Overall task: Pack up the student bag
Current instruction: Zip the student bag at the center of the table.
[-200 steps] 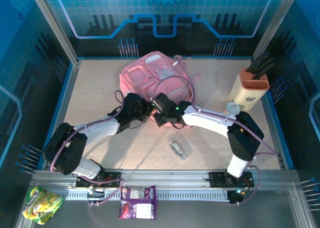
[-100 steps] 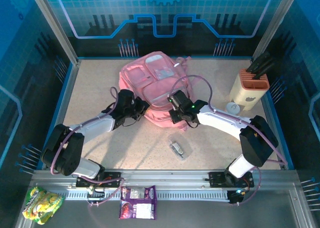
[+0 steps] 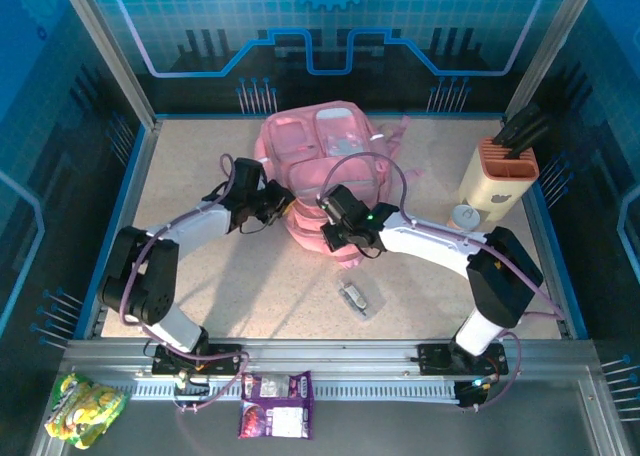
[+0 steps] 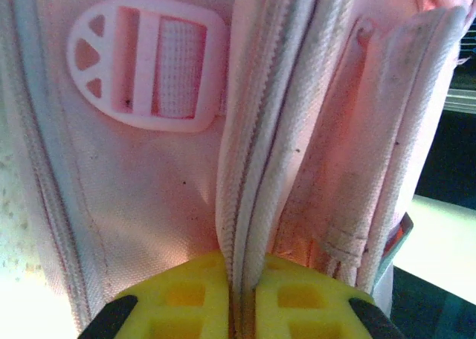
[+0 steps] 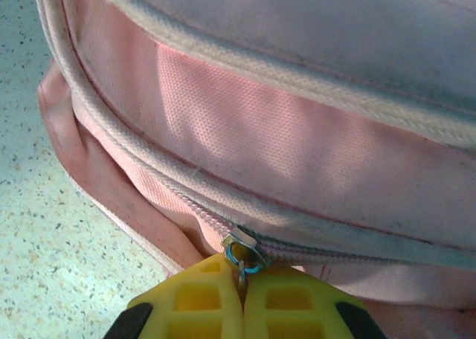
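Note:
The student bag (image 3: 325, 151), pink with pale front pockets, lies front side up at the back middle of the table. My left gripper (image 3: 283, 202) is at its left side. In the left wrist view this gripper (image 4: 242, 298) is shut on a raised zip seam of the bag (image 4: 149, 190), below a pink plastic buckle (image 4: 145, 60). My right gripper (image 3: 333, 209) is at the bag's front lower edge. In the right wrist view this gripper (image 5: 242, 294) is shut on the metal zip pull (image 5: 243, 256) of the bag (image 5: 297, 153).
A beige knife block (image 3: 498, 174) stands at the right, with a small white round thing (image 3: 465, 216) beside it. A clear packet (image 3: 355, 298) lies on the table (image 3: 200, 296) in front of the arms. Snack packets (image 3: 275, 404) lie on the front ledge.
The bag has shifted and turned a little to the right, still lying flat. The left gripper moved left and back. The right gripper swung right, then back left along the zip.

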Available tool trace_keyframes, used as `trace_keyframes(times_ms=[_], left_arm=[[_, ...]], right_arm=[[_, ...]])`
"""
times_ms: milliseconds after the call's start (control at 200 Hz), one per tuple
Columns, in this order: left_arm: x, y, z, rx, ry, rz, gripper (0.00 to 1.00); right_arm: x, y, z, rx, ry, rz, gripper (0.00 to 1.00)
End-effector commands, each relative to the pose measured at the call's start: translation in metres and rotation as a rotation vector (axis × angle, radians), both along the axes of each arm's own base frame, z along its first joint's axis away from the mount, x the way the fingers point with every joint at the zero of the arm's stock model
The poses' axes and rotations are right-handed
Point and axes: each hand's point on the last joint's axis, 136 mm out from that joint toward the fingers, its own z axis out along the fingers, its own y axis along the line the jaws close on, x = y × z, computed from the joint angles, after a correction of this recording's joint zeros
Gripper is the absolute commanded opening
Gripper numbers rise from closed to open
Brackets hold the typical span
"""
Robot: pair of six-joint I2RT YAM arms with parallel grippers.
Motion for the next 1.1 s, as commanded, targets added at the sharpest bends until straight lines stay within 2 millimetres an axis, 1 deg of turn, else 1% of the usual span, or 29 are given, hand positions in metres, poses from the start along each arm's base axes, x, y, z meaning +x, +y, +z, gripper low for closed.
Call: trace_keyframes(times_ms=[0,45,135,175,195,240,300,370,445,520,650,735,800,850,885,926,986,1031,1096], left_arm=[[0.020,0.002,0.038,-0.006,-0.151,-0.017,0.27],[0.014,0.005,0.040,0.004,-0.162,-0.006,0.40],[-0.001,0.014,0.043,0.014,-0.152,0.022,0.55],[-0.010,0.020,0.040,0.013,-0.128,0.059,0.64],[-0.016,0.023,0.034,0.006,-0.096,0.092,0.67],[-0.027,0.024,0.028,-0.037,-0.070,0.150,0.68],[-0.035,0.022,0.027,-0.117,-0.077,0.194,0.68],[-0.044,0.020,0.022,-0.156,-0.054,0.242,0.69],[-0.050,0.006,0.023,-0.171,-0.038,0.244,0.70],[-0.052,-0.013,0.023,-0.191,-0.017,0.232,0.69],[-0.044,-0.035,0.022,-0.233,-0.009,0.243,0.66],[-0.039,-0.045,0.023,-0.231,-0.020,0.236,0.58],[-0.038,-0.050,0.019,-0.218,-0.003,0.234,0.52],[-0.037,-0.051,0.016,-0.216,0.000,0.236,0.45],[-0.037,-0.050,0.014,-0.216,0.007,0.244,0.39],[-0.037,-0.048,0.013,-0.210,-0.002,0.253,0.29],[-0.037,-0.043,0.012,-0.178,-0.006,0.263,0.19],[-0.037,-0.038,0.013,-0.154,-0.009,0.267,0.09],[-0.039,-0.031,0.014,-0.121,-0.013,0.276,0.00]], right_arm=[[-0.007,0.023,0.013,0.050,0.020,0.030,0.00],[-0.004,0.020,0.016,0.044,0.009,0.016,0.00],[-0.004,0.021,0.020,0.058,0.002,0.018,0.00],[-0.004,0.022,0.020,0.066,0.003,0.022,0.00],[-0.004,0.022,0.020,0.066,0.007,0.020,0.00],[-0.004,0.022,0.019,0.065,0.010,0.016,0.00],[-0.005,0.022,0.017,0.067,0.011,0.015,0.00],[-0.005,0.024,0.016,0.078,0.014,0.017,0.00],[-0.005,0.024,0.016,0.079,0.020,0.019,0.00],[-0.006,0.025,0.016,0.080,0.021,0.021,0.00],[-0.006,0.024,0.015,0.081,0.022,0.019,0.00],[-0.008,0.025,0.013,0.082,0.027,0.027,0.00],[-0.009,0.025,0.012,0.081,0.027,0.028,0.00],[-0.009,0.025,0.012,0.080,0.025,0.027,0.00],[-0.009,0.025,0.012,0.077,0.024,0.029,0.00],[-0.009,0.024,0.011,0.070,0.023,0.029,0.00],[-0.008,0.020,0.011,0.049,0.012,0.025,0.00],[-0.006,0.015,0.011,0.026,0.002,0.017,0.00],[-0.005,0.009,0.012,0.009,-0.006,0.005,0.00]])
